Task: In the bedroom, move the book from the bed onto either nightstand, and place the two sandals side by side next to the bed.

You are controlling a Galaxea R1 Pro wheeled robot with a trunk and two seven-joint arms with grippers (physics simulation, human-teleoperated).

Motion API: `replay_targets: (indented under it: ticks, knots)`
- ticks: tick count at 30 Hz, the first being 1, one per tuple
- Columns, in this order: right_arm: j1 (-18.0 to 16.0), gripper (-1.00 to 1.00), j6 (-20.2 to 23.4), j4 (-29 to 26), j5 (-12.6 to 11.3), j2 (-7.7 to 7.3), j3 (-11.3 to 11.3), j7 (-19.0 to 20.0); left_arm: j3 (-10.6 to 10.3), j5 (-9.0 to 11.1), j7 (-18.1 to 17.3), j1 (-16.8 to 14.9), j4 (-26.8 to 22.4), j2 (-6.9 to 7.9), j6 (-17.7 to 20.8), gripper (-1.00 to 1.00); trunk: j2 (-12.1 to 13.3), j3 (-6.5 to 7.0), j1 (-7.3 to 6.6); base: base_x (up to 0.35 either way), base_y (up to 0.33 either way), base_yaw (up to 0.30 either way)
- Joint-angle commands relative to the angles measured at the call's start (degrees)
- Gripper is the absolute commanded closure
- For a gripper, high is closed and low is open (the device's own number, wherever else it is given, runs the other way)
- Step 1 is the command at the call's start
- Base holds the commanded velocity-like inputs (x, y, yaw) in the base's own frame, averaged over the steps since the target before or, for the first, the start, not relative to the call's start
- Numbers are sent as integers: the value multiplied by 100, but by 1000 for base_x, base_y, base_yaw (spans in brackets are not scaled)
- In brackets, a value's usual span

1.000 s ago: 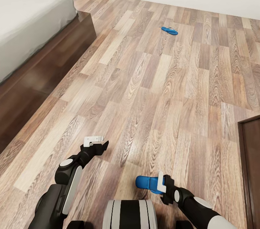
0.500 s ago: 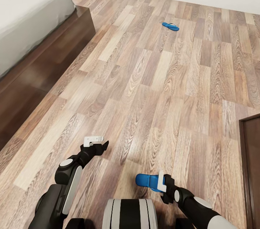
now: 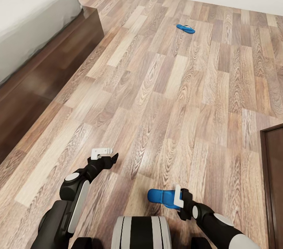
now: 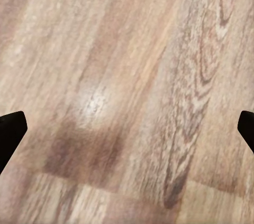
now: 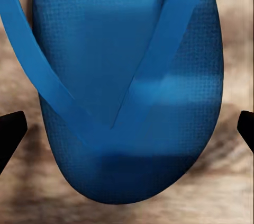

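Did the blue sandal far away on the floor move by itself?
No. The far sandal lies on the same floor planks. It only shifted in the picture together with the bed, so the camera moved.

The bed (image 3: 35, 25) stands at the far left on the floor (image 3: 157, 96). One sandal (image 3: 185, 28) lies on the floor far off, right of the bed. A second sandal (image 3: 160, 196) sits near, under the open right pincer (image 3: 176, 198).

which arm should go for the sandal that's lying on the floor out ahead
Left. The left gripper is open and empty, while the right gripper is already open over a blue sandal. The other sandal lies far ahead, so the base must drive closer first.
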Motion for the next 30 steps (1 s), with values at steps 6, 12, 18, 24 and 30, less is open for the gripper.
replay_targets:
  ticks: [6, 12, 18, 24, 30]
  knots:
    - [-6, -100, 34, -29, 50, -44, -61, 10, 5, 45, 2, -2, -6, -2, 35, -100, -1, -3, -1, 0, 0, 0]
    - [-5, -100, 34, -31, 50, -65, -130, -48, 5, 45, 2, -2, -6, -2, 35, -100, -1, -3, -1, 0, 0, 0]
    - [-4, -100, 34, -31, 50, -73, -143, -65, 5, 45, 2, -2, -6, -2, 35, -100, -4, -48, 4, 0, 0, 0]
    - [-5, -100, 34, -31, 50, -73, -144, -67, 5, 45, 2, -2, -7, -2, 35, -100, -7, -92, 9, 0, 0, 0]
    - [-6, -100, 34, -31, 50, -73, -144, -67, 5, 45, 2, -2, -6, -2, 35, -100, -7, -92, 9, 0, 0, 0]
